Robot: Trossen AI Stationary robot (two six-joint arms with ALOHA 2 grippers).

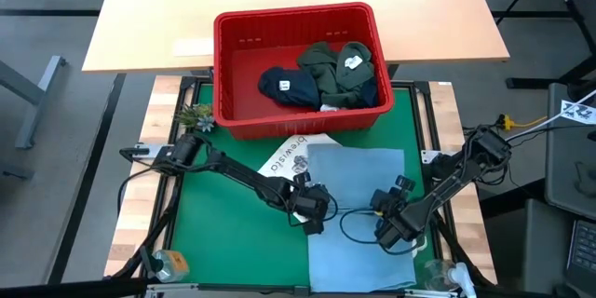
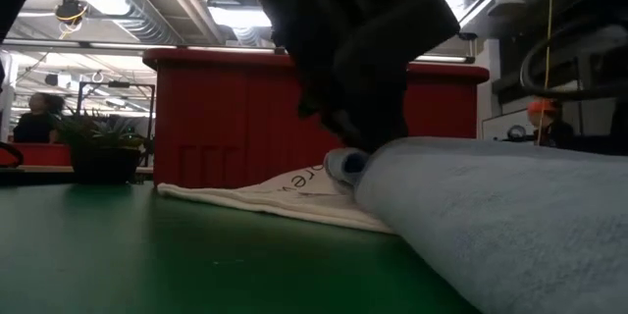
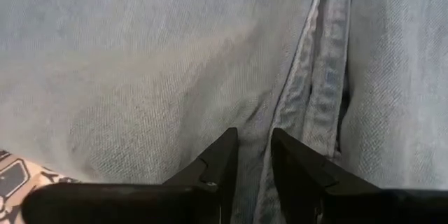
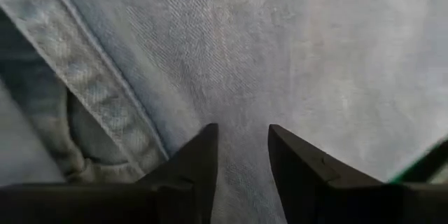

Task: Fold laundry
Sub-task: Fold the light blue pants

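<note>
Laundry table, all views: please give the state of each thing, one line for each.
Denim garment: spread flat on the green mat.
Left pincer: down on the denim's left edge, denim between its fingers.
Right pincer: down on the denim, fingers part open.
Red basket: upright, holding dark garments.

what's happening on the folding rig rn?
Both arms are down on the light blue denim garment spread on the green mat. The left gripper pinches a fold of denim; the right gripper is part open. Dark garments wait in the red basket.
</note>
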